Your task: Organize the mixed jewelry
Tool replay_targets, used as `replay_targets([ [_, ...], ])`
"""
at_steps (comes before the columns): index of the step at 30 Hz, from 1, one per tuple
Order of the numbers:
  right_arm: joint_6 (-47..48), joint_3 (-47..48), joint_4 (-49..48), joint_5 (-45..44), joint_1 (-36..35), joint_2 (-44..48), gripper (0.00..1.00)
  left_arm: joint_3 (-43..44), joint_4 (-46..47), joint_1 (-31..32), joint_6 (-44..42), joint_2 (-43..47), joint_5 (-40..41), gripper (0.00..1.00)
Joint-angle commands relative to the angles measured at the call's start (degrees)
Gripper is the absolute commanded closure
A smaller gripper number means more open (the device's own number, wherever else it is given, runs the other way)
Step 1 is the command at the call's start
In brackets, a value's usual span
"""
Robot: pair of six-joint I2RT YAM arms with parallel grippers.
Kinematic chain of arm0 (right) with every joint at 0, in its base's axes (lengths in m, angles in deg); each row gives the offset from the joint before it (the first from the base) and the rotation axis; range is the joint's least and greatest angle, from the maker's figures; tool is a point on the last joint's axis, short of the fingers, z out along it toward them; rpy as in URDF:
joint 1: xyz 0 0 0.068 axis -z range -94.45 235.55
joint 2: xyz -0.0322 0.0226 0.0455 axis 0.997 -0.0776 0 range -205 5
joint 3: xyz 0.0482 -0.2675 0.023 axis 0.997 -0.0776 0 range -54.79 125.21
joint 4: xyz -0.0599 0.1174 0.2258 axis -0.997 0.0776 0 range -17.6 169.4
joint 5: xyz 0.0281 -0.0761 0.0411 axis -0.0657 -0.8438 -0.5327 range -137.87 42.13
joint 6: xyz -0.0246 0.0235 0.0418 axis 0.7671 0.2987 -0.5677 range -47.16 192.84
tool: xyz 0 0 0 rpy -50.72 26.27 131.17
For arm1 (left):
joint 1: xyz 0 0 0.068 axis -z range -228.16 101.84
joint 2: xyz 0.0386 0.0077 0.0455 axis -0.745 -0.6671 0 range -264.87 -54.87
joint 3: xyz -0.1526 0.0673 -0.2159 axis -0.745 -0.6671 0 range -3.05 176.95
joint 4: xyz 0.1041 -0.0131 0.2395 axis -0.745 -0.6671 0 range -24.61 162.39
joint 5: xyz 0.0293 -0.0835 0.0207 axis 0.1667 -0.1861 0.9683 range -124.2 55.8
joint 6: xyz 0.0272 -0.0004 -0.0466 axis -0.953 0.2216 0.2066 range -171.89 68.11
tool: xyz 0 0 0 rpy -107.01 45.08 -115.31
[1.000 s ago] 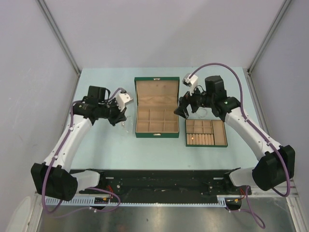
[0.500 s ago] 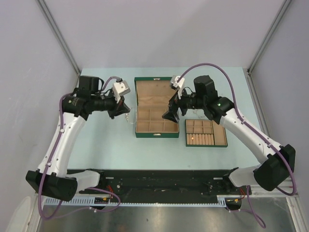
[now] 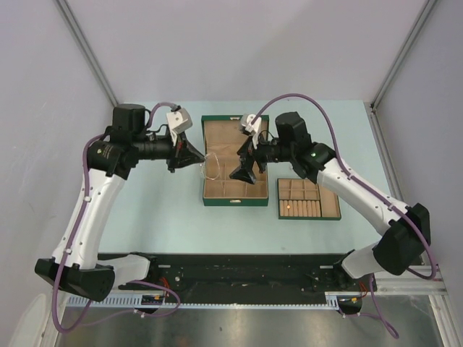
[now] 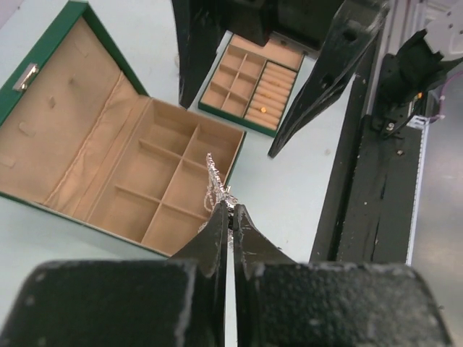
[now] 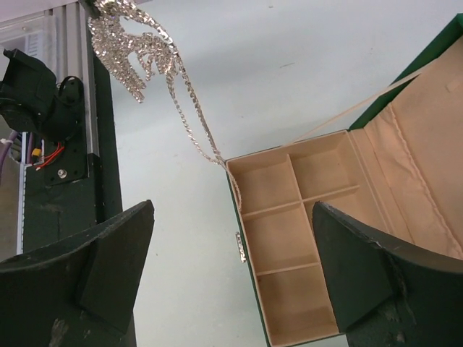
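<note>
My left gripper (image 3: 200,156) is shut on the long silvery chain necklace (image 3: 212,165) and holds it in the air at the left edge of the open green box (image 3: 233,134). In the left wrist view the shut gripper (image 4: 231,211) pinches the chain (image 4: 215,181) above the box (image 4: 51,108). In the right wrist view the beaded cluster (image 5: 134,45) hangs at the top left, and the chain (image 5: 194,123) trails down to the box's corner compartment (image 5: 264,184). My right gripper (image 3: 244,172) is open and empty over the box compartments (image 5: 231,278). The smaller loop is not in view.
The flat green tray with tan ring rolls (image 3: 337,204) lies right of the box and also shows in the left wrist view (image 4: 239,61). The black base rail (image 3: 231,271) runs along the near edge. Both arms reach in over the box from either side.
My left gripper has risen and moved right to the box with the necklace hanging from it. My right gripper has moved left from the tray to over the box.
</note>
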Motion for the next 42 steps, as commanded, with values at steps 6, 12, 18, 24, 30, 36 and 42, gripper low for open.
replay_targets([
  [6, -1.7, 2.7, -5.9, 3.4, -1.2, -2.2, 0.09, 1.8, 7.3, 0.8, 9.5, 1.8, -7.8, 1.0],
  [12, -5.2, 2.8, -10.5, 5.9, -1.7, -4.4, 0.13, 1.3, 11.4, 0.8, 14.1, 2.8, -9.7, 1.0],
  [18, -7.9, 2.6, -13.3, 7.7, -1.9, -6.1, 0.19, -0.2, 15.7, 0.8, 18.1, 3.6, -10.6, 1.0],
  [24, -10.9, 2.7, -16.6, 8.8, -1.9, -6.9, 0.22, -1.1, 17.6, 0.9, 19.9, 4.0, -11.5, 1.0],
  [30, -12.0, 2.8, -18.5, 9.9, -1.9, -7.6, 0.25, -1.6, 18.2, 0.9, 20.4, 4.1, -11.6, 1.0],
  [36, -12.3, 2.7, -18.6, 10.6, -2.0, -7.9, 0.33, -2.4, 19.2, 0.9, 20.7, 4.3, -11.6, 1.0],
  [42, -12.2, 2.8, -19.1, 10.6, -2.4, -8.0, 0.38, -3.1, 19.8, 0.9, 21.2, 4.6, -11.8, 1.0],
])
